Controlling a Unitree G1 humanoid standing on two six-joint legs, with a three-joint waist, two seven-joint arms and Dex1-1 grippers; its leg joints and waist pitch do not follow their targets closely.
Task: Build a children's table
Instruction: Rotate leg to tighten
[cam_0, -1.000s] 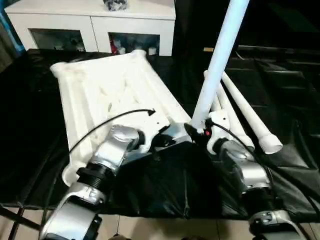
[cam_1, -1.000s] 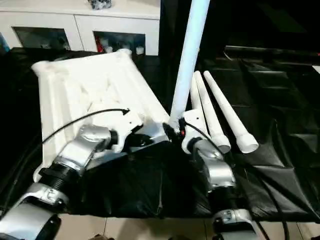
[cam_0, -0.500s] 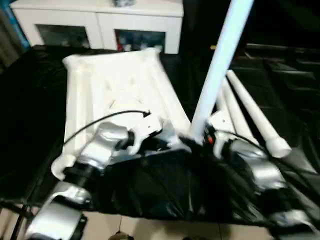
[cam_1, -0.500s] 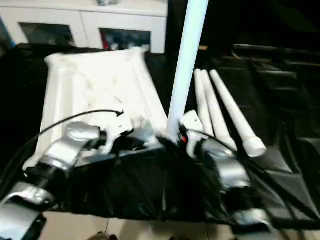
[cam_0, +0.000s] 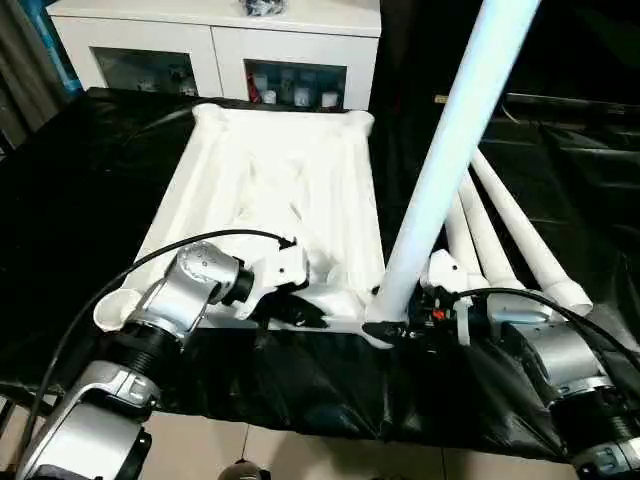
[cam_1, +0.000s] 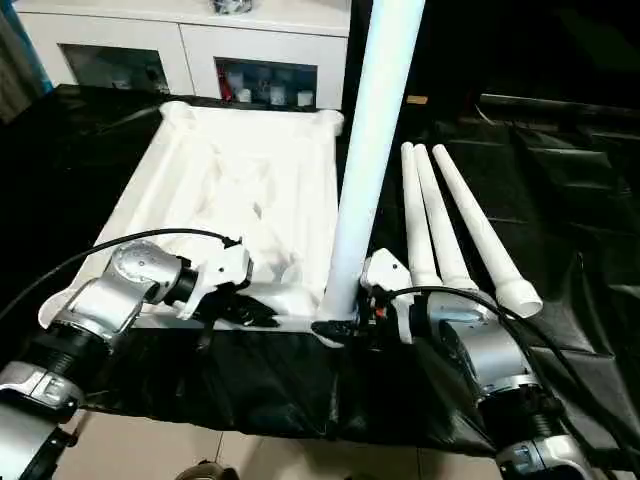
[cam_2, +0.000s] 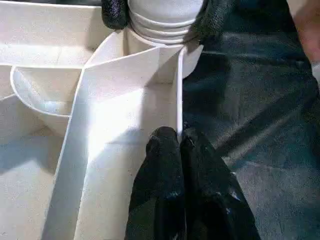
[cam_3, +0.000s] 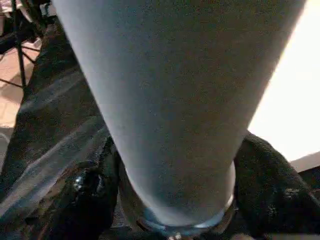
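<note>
Four long tapered white tube legs are showing in all: one standing leg (cam_0: 440, 170) and three spare legs (cam_1: 450, 225) lying side by side. One white plastic rectangular tabletop (cam_0: 275, 190) is lying ribbed underside up.

Nearest the robot, the right gripper (cam_0: 395, 325) is reaching in from the right over its silver forearm, its two black fingers (cam_3: 82, 197) pinching the ridged base of the standing leg, which is sitting at the tabletop's near right corner socket (cam_2: 165, 25) and rising steeply, leaning slightly to the right. The left gripper (cam_0: 300, 312) is stretching forward from a bent silver arm with a black cable looping over it; its fingers (cam_2: 162, 185) are pressing together on a thin upright rib at the tabletop's near edge, just beside that same corner.

The tabletop is resting on a surface (cam_0: 90, 190) draped in shiny black sheeting, running away from the robot. The three spare legs are lying on the sheeting just right of the tabletop, their wide ends towards the robot.

Farther back, a white cabinet with glass doors (cam_0: 220, 45) is standing behind the surface, small items showing behind the glass.
</note>
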